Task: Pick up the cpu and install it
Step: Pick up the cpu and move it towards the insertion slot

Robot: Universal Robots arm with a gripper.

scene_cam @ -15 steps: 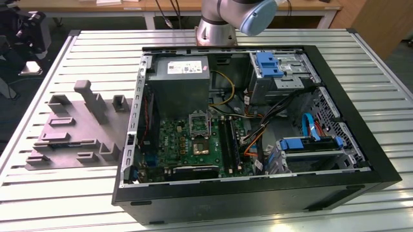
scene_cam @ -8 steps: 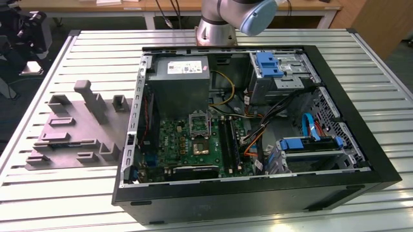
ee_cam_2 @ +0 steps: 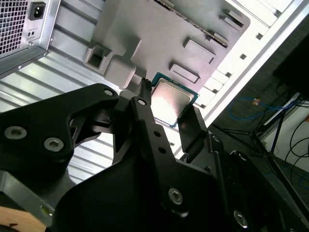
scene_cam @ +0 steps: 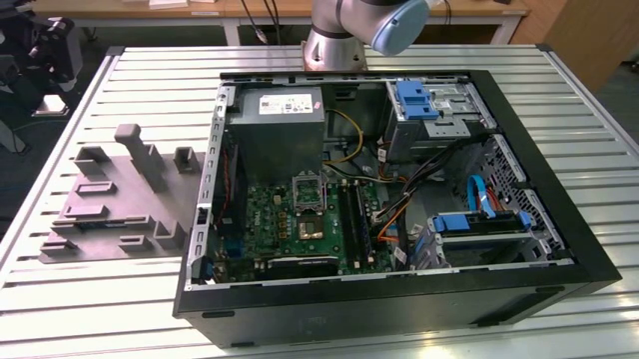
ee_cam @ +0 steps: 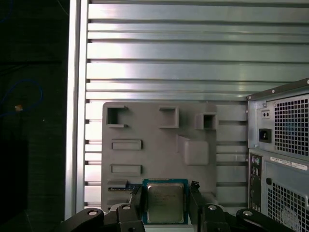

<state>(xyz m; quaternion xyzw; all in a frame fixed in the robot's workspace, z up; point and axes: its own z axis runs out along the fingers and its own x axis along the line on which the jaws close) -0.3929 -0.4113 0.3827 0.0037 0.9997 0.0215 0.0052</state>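
Tool (ee_cam: 166, 194) clasps cpu (ee_cam: 165, 205) — above slatted metal table (ee_cam: 169, 63).

The cpu (ee_cam: 165, 202) is silvery with a teal-green rim, the fixture plate (ee_cam: 159, 140) plain grey, the table (ee_cam: 169, 58) silver-ribbed.

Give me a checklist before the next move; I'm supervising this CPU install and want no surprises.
1. Grip: ok. The gripper is closed on the cpu, with a finger on each of two opposite edges.
2. Clear of the grey fixture: ok. In both wrist views the cpu hangs above it.
3. Chip square between the fingers: ok in the first wrist view.
4. Computer case open: ok. The exterior view shows the motherboard exposed.
5. Socket ready to receive: ok, its frame is open.
6. Yellow cables off the socket: ok, they run beside it.
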